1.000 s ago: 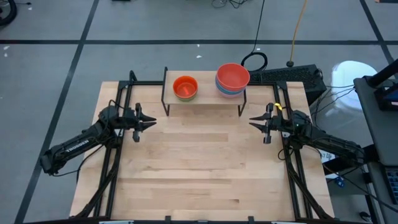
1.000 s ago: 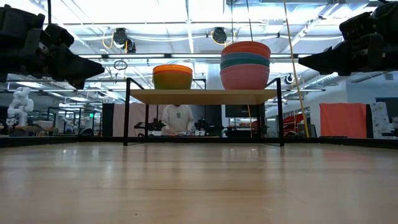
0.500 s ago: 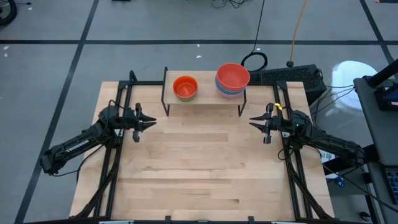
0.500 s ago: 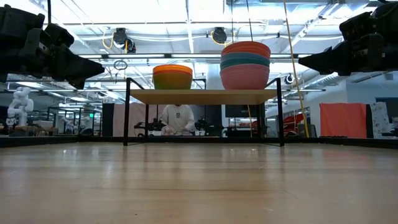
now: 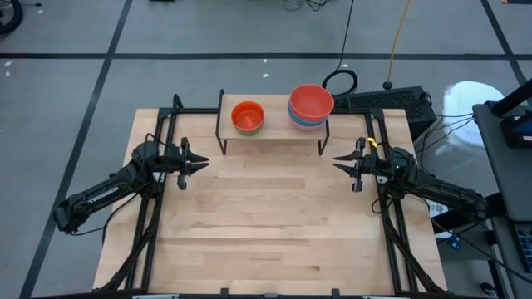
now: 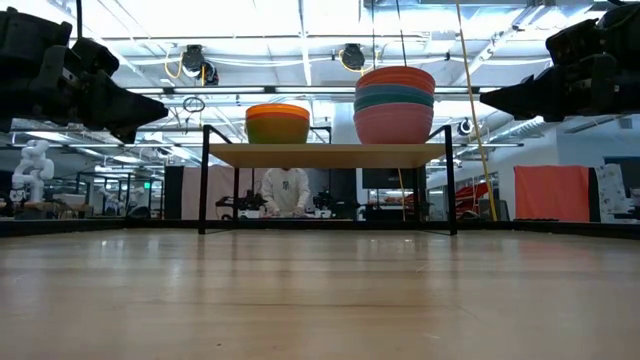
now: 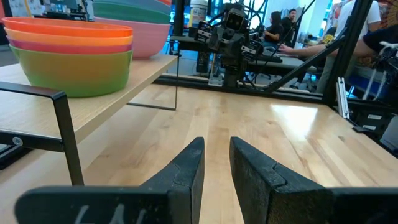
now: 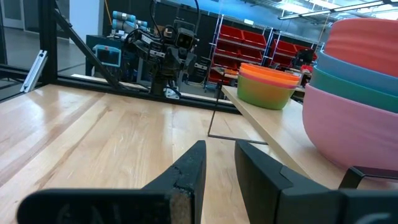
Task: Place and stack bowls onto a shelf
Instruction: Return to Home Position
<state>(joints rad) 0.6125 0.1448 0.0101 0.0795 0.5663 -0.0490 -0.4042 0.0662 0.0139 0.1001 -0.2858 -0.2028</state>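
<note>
Two stacks of bowls stand on the shelf point(image 5: 278, 134) at the table's far edge. The left stack point(image 5: 247, 116) has an orange bowl on top and a green one point(image 7: 74, 74) at the bottom. The right stack point(image 5: 311, 104) runs red, blue, teal, then pink point(image 8: 357, 124). No purple bowl shows. My left gripper point(image 5: 205, 164) hovers above the table in front of the shelf's left end, and my right gripper point(image 5: 336, 161) in front of its right end. Each points inward, is shut to a narrow slit and holds nothing.
Black frame rails point(image 5: 158, 208) run along the table's left and right sides under the arms. Bare wood point(image 5: 270, 216) lies between the grippers and toward the near edge. In the low view a person point(image 6: 285, 190) sits in the room beyond the shelf.
</note>
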